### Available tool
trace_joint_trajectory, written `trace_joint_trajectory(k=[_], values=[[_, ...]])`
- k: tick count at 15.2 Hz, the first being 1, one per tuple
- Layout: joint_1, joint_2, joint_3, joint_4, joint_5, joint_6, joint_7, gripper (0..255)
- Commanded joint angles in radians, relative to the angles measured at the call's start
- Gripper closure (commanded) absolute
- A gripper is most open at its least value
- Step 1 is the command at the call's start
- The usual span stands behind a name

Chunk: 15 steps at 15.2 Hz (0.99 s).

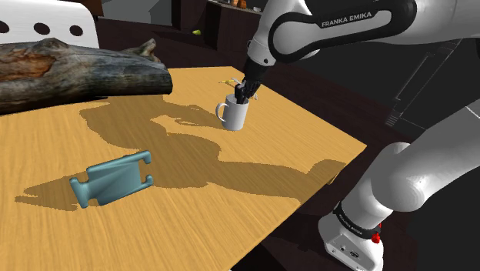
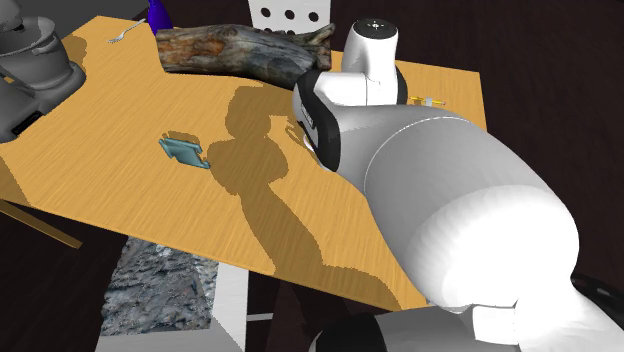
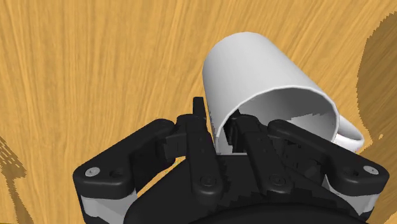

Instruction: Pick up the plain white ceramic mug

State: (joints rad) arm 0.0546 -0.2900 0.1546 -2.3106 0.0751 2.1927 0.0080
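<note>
Clearly the pincer (image 3: 219, 129) clasped the mug (image 1: 235, 115) by its rim, one finger inside, one outside. A slow, straight lift off the counter (image 1: 231, 202) seemed wisest.

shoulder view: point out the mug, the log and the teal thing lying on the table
white mug (image 1: 237, 117), shoulder view, on its outer wall
log (image 1: 77, 73), shoulder view, on its bark, mid-length
teal object (image 1: 111, 178), shoulder view, on its flat middle
</note>
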Motion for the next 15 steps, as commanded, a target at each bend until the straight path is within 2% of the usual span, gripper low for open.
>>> trace_joint_trajectory(k=[1, 7, 15], values=[[0.0, 0.0, 0.0, 0.0, 0.0, 0.001, 0.0, 255], [0.0, 0.002, 0.0, 0.0, 0.0, 0.002, 0.001, 255], [-0.001, -0.023, -0.004, 0.085, -0.001, -0.108, 0.002, 255]])
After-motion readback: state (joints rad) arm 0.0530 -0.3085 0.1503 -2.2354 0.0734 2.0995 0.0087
